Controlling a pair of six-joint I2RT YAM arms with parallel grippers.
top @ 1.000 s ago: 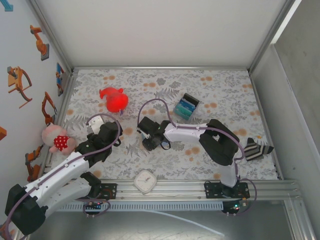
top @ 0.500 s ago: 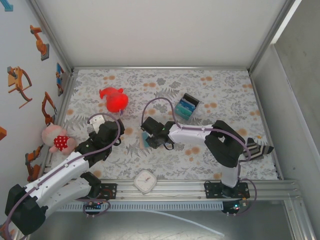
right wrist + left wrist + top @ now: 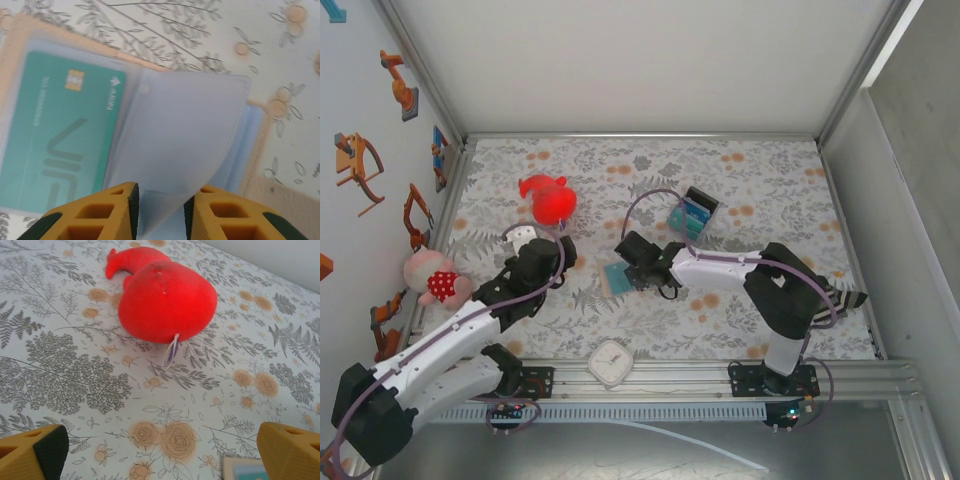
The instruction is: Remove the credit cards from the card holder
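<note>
Right wrist view: right claw set narrow, its two yellow fingers close together; one clear plastic leaf of the card holder rises into the gap between them; cannot tell whether the leaf is pinched or only sits there. Just left of the leaf: one credit card, teal, with a chip and pale lettering, lying flat under a clear sleeve inside the holder; cards counted = 1. The holder lies open and flat on the floral counter; tan rim, pale blue lining.

Top external view: the holder shows as one teal patch at the tip of the right arm, about mid-counter; one black-edged blue-and-teal block lies beyond it toward the far side, apart from it.

Left wrist view: left claw wide, one fingertip in each lower corner, bare counter and a corner of the card holder between them, holding nothing; one red plush toy ahead, with one small tag hanging from its near side. From above, this claw sits near the red toy without touching it, well left of the holder.

Further out, top external view: one pink plush doll in a red dotted outfit at the left edge; one white square dial-faced object at the near rail; one black-and-white striped item at the right edge. Arms = 2; claws = 2.
</note>
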